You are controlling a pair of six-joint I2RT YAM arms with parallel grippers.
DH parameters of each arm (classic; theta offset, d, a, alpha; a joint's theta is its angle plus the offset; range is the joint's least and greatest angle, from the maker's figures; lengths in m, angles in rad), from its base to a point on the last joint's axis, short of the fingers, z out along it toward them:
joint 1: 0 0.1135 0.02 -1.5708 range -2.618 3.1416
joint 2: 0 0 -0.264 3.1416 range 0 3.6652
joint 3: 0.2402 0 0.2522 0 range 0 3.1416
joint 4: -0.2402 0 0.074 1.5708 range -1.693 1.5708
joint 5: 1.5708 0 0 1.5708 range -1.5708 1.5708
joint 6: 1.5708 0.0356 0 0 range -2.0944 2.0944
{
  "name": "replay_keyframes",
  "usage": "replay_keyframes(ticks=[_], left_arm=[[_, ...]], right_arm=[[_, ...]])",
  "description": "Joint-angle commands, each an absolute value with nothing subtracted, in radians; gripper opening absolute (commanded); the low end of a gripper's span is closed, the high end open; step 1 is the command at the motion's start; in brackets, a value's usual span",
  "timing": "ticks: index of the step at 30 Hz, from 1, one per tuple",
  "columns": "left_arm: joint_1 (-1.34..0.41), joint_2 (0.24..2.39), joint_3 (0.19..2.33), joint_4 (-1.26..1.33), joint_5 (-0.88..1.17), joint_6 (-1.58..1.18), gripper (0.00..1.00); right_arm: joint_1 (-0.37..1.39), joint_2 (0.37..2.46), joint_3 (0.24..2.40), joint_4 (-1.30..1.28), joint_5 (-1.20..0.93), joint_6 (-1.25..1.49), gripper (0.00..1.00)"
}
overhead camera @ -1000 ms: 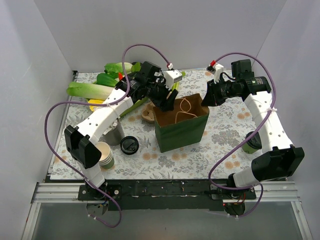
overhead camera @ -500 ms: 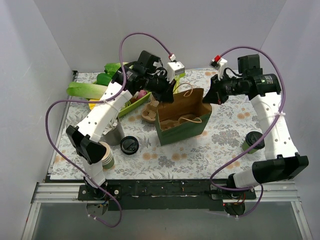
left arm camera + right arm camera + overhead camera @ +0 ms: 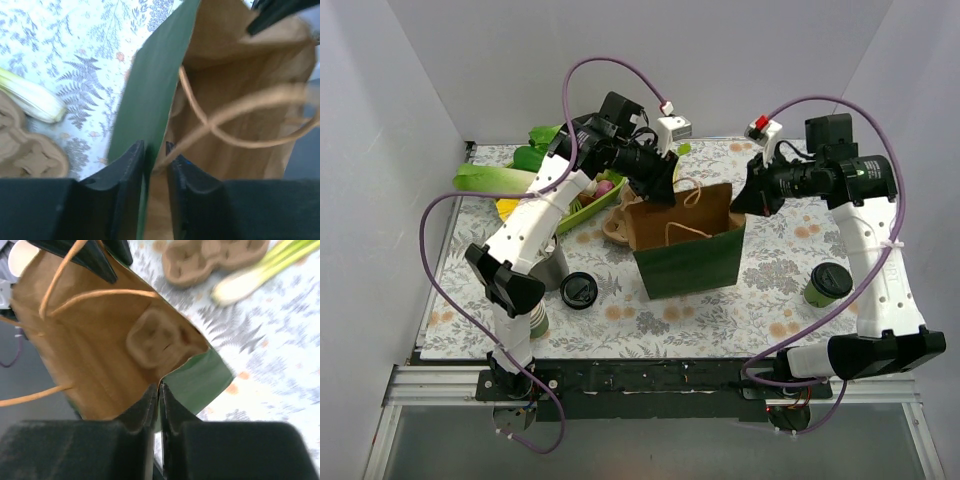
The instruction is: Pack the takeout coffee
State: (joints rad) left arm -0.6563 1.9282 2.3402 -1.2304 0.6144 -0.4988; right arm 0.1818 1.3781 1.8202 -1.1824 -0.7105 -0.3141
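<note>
Both arms raised, reaching inward, left pincer slightly open, right pincer pinched tight

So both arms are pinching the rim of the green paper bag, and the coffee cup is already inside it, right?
Not inside: the top view shows the coffee cup standing on the table, to the right of the green paper bag. Only the right fingers pinch its rim; the left fingers are slightly open around it.

bag looks like matte green paper outside, plain brown kraft inside with papery cord handles, carrier up top is rough molded pulp, takeout coffee has a black plastic lid
</note>
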Motion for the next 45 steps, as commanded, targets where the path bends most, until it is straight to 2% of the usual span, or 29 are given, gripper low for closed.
replay_keyframes(ticks=[1,2,3,4,8,11,15,19,21,26,30,33,36,40,42,43,45], left_arm=[[-0.652,1.937,2.303,-1.209,0.620,-0.525,0.44],[-0.652,1.940,2.301,-1.203,0.606,-0.526,0.59],[-0.653,1.936,2.293,-1.181,0.585,-0.535,0.72],[-0.652,1.930,2.283,-1.169,0.537,-0.541,0.81],[-0.640,1.855,2.197,-1.056,0.485,-0.561,0.89],[-0.626,1.770,2.157,-0.916,0.476,-0.607,0.91],[-0.620,1.646,2.042,-0.677,0.430,-0.633,0.96],[-0.620,1.628,2.072,-0.681,0.397,-0.611,0.98],[-0.618,1.618,2.066,-0.701,0.368,-0.595,0.98],[-0.615,1.579,1.990,-0.706,0.325,-0.558,0.98],[-0.615,1.551,1.945,-0.713,0.292,-0.538,0.98],[-0.615,1.539,1.928,-0.718,0.284,-0.528,0.98],[-0.614,1.536,1.916,-0.721,0.279,-0.520,0.98],[-0.615,1.529,1.895,-0.718,0.279,-0.518,0.98],[-0.614,1.526,1.879,-0.712,0.279,-0.517,0.98],[-0.615,1.526,1.873,-0.710,0.281,-0.514,0.98],[-0.612,1.529,1.862,-0.706,0.282,-0.512,0.98]], right_arm=[[0.175,1.382,1.674,-1.219,-0.723,-0.359,0.34],[0.167,1.384,1.643,-1.213,-0.719,-0.354,0.56],[0.160,1.381,1.641,-1.201,-0.703,-0.336,0.73],[0.149,1.385,1.652,-1.197,-0.687,-0.333,0.91],[0.138,1.416,1.762,-1.206,-0.693,-0.429,0.94],[0.138,1.437,1.856,-1.177,-0.736,-0.530,0.96],[0.138,1.440,1.853,-1.083,-0.817,-0.677,0.97],[0.152,1.501,1.859,-1.054,-0.948,-0.782,0.98],[0.164,1.546,1.885,-1.071,-0.966,-0.816,0.98],[0.210,1.736,2.060,-1.311,-1.002,-1.026,0.96],[0.241,1.779,2.034,-1.309,-0.986,-1.057,0.95],[0.258,1.807,2.028,-1.310,-0.973,-1.052,0.93],[0.261,1.839,2.042,-1.309,-0.971,-1.014,0.82],[0.261,1.842,2.048,-1.308,-0.960,-0.983,0.50],[0.261,1.827,2.033,-1.308,-0.956,-0.988,0.45],[0.261,1.813,2.019,-1.310,-0.950,-0.989,0.34],[0.261,1.798,2.010,-1.310,-0.934,-0.989,0.19]])
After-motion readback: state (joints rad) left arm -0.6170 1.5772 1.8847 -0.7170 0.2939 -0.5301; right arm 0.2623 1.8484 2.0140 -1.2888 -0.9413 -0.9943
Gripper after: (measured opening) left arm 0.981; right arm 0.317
